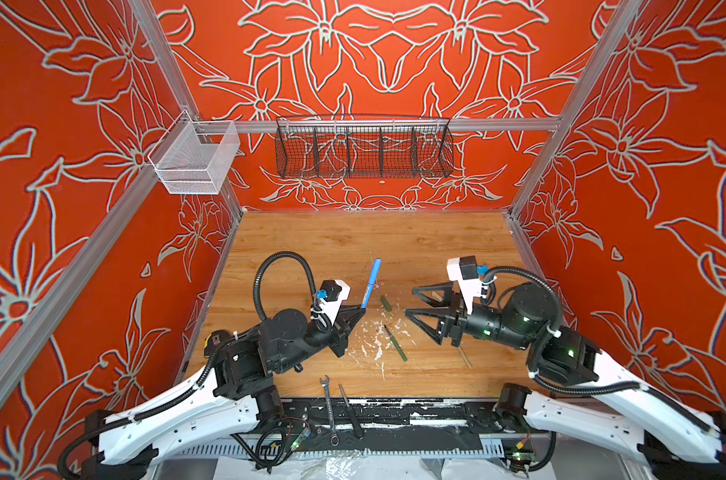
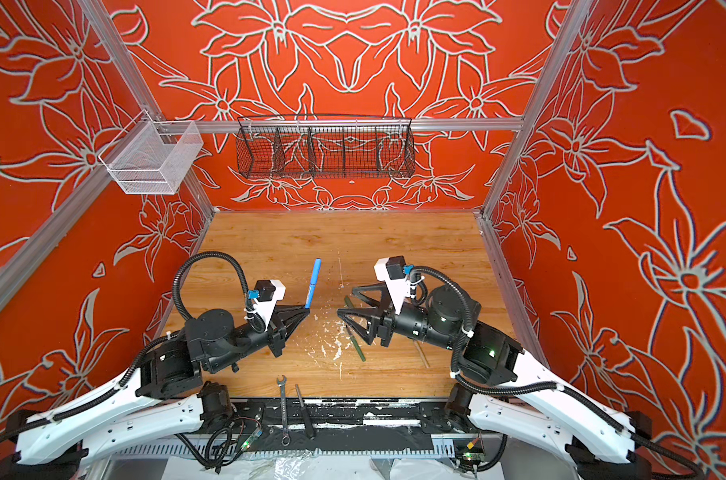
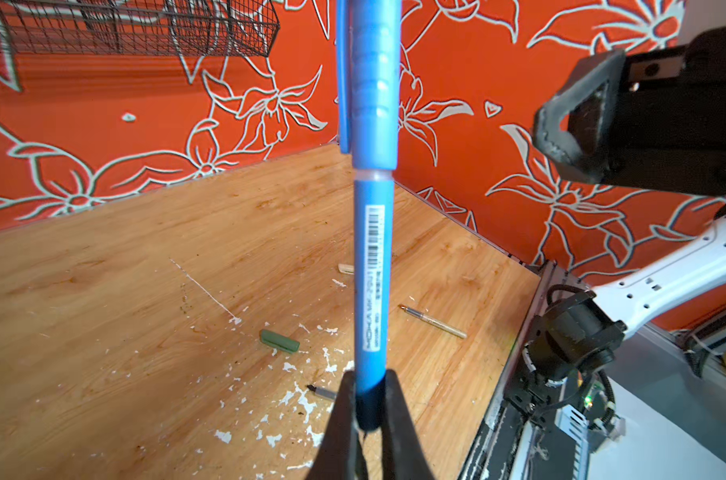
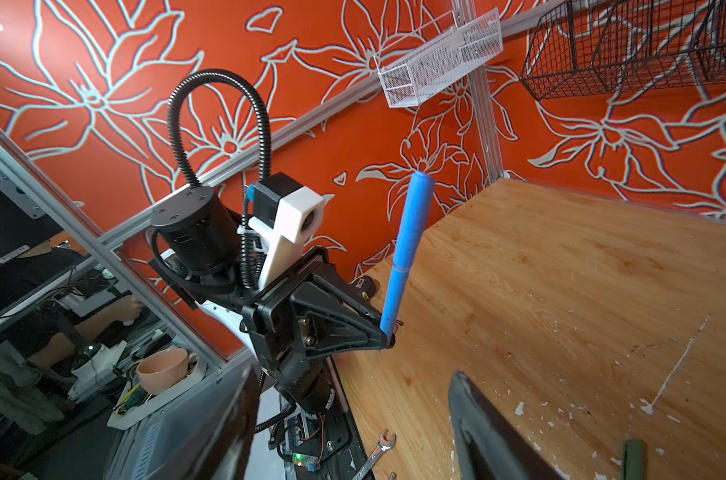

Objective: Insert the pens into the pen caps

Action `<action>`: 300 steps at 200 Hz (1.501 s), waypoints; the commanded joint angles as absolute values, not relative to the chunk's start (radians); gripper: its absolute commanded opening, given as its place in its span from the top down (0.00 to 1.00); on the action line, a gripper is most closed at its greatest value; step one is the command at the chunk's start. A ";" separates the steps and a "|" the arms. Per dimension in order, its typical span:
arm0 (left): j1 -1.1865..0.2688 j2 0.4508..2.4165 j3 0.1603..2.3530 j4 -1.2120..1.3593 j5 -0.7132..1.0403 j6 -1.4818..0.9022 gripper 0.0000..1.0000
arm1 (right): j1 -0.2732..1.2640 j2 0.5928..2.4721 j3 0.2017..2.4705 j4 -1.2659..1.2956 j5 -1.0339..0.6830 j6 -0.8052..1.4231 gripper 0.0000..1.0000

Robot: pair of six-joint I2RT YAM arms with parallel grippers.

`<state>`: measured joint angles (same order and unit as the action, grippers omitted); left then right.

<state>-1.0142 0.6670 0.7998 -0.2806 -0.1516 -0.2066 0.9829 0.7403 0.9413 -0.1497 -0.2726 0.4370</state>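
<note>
Your left gripper (image 1: 362, 308) clamps the blue pen (image 1: 371, 282) upright by its lower end, blue cap (image 3: 374, 83) looking seated; your right gripper (image 1: 409, 301) hangs wide apart, empty. Next you need the green pen (image 1: 396, 343) and green cap (image 1: 386, 303), both lying on the table (image 1: 311, 241)

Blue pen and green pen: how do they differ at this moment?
The blue pen stands raised, clamped at its lower end by the left gripper; the green pen lies flat on the table. The blue pen wears its cap; the green pen's dark tip is bare. Both are thin stick pens.
</note>
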 commanded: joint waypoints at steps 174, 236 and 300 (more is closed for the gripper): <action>-0.970 0.585 0.713 -0.278 -0.054 -0.260 1.00 | 0.881 1.178 0.999 0.246 -0.582 0.534 0.32; -0.942 0.591 0.721 -0.273 -0.033 -0.256 1.00 | 0.875 1.225 1.031 0.233 -0.620 0.548 0.48; -0.927 0.621 0.751 -0.265 -0.015 -0.250 1.00 | 0.869 1.259 1.072 0.164 -0.617 0.562 1.00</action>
<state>-0.9398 0.6140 0.7113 -0.2985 -0.0231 -0.2604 0.8722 1.2533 1.0172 0.2085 -0.6064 0.5404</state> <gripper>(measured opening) 0.095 0.142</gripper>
